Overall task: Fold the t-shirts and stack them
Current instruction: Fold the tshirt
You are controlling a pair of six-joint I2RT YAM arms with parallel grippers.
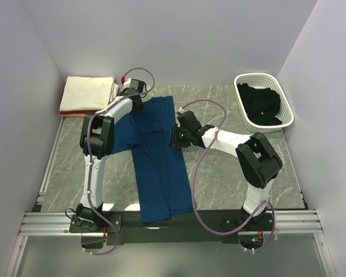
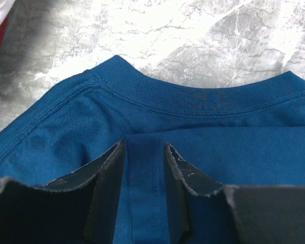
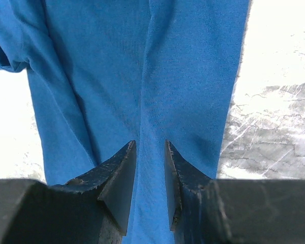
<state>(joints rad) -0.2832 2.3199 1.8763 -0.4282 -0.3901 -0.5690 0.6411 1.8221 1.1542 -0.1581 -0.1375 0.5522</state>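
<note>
A navy blue t-shirt (image 1: 161, 173) lies lengthwise down the table, its lower end hanging over the near edge. My left gripper (image 1: 137, 105) stands over its far left corner by the ribbed collar (image 2: 193, 96). Its jaws (image 2: 144, 145) are open, and a flat hemmed strip of blue cloth lies between them. My right gripper (image 1: 176, 137) is at the shirt's right edge, partly open over the blue cloth. A folded cream-white t-shirt (image 1: 89, 92) rests on a pink-red one (image 1: 69, 111) at the back left. A black t-shirt (image 1: 262, 104) fills the basket.
The white lattice basket (image 1: 256, 77) stands at the back right corner. White walls close in the table on three sides. Bare marble surface (image 1: 230, 179) shows right of the blue shirt, and less of it (image 1: 66, 173) to the shirt's left.
</note>
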